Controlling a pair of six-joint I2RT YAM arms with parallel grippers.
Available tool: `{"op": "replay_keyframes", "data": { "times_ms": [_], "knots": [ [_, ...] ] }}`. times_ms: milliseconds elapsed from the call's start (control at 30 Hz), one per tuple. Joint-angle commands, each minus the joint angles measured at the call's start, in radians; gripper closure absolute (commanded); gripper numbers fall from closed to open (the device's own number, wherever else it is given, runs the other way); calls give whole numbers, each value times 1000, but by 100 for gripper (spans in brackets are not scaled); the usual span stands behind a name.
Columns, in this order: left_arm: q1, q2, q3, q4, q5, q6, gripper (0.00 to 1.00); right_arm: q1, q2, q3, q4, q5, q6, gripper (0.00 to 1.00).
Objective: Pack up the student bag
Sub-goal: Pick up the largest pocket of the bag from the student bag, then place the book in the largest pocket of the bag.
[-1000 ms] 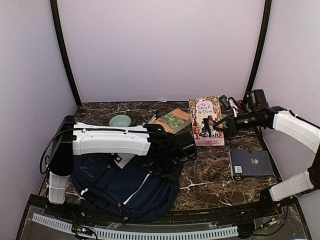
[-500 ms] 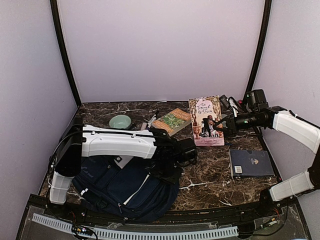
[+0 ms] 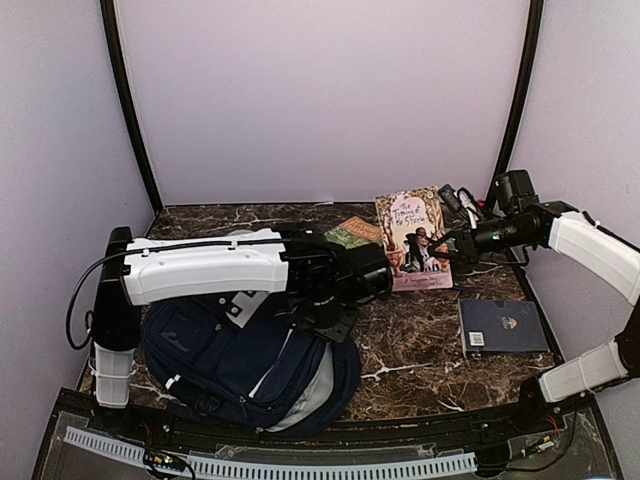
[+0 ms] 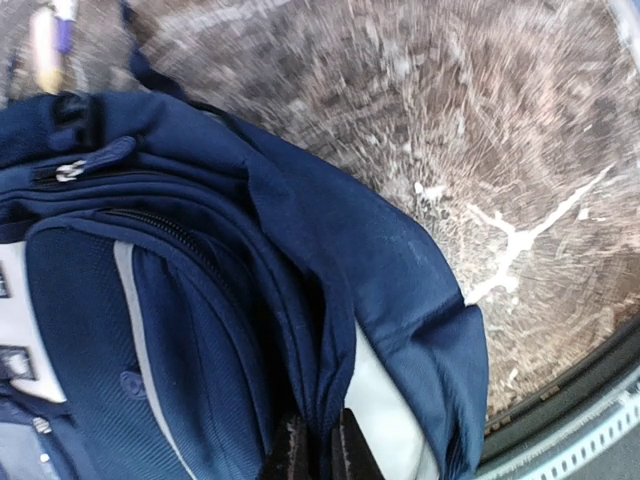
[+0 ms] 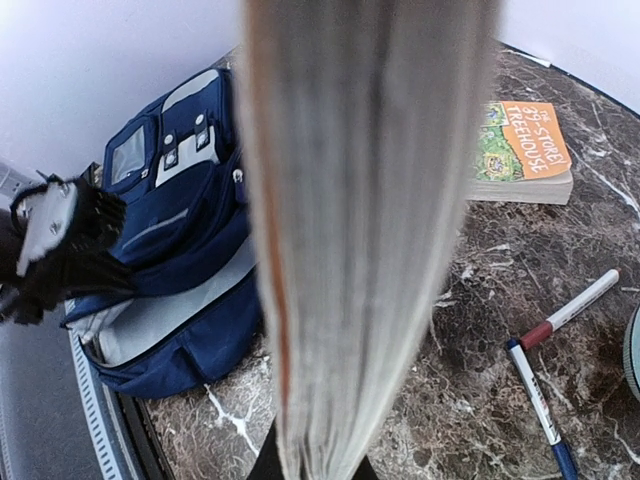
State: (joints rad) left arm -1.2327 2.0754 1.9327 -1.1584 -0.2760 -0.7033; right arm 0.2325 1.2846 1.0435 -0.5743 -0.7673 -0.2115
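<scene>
The backpack [image 3: 215,365] lies lower left in the overhead view, the left gripper [image 4: 315,450] pinched tight on the rim of its opening; the right gripper [image 3: 447,247] clamps a pink book [image 3: 410,232], upper right. Best lift that rim high and taut so the book slides in cleanly

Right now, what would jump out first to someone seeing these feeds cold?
The navy student bag at the near left of the table, its mouth gaping to show grey lining, with the left claw pinching its rim. Next, at the back right, the right claw grips a pink-covered book.
</scene>
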Motion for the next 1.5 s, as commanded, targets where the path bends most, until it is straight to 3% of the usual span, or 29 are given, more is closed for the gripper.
{"op": "replay_keyframes", "data": {
  "times_ms": [0,367,633,900,1133,1300,1467],
  "knots": [
    [6,-176,12,-80,-105,21,100,1,19,87,-165,-95,-138,100],
    [6,-400,-142,52,-74,48,100,179,245,272,-687,-239,-519,100],
    [5,-458,-204,91,-122,11,100,359,390,199,-836,-422,-627,100],
    [5,-555,-297,209,-122,4,100,520,447,191,-592,-332,-289,100],
    [4,-606,-343,219,-92,4,100,604,599,365,-486,-225,-64,100],
    [4,-684,-426,331,-6,42,100,641,668,469,-411,-169,117,100],
    [5,-692,-388,305,-3,53,100,708,772,577,-392,-175,198,100]
  ]
}}
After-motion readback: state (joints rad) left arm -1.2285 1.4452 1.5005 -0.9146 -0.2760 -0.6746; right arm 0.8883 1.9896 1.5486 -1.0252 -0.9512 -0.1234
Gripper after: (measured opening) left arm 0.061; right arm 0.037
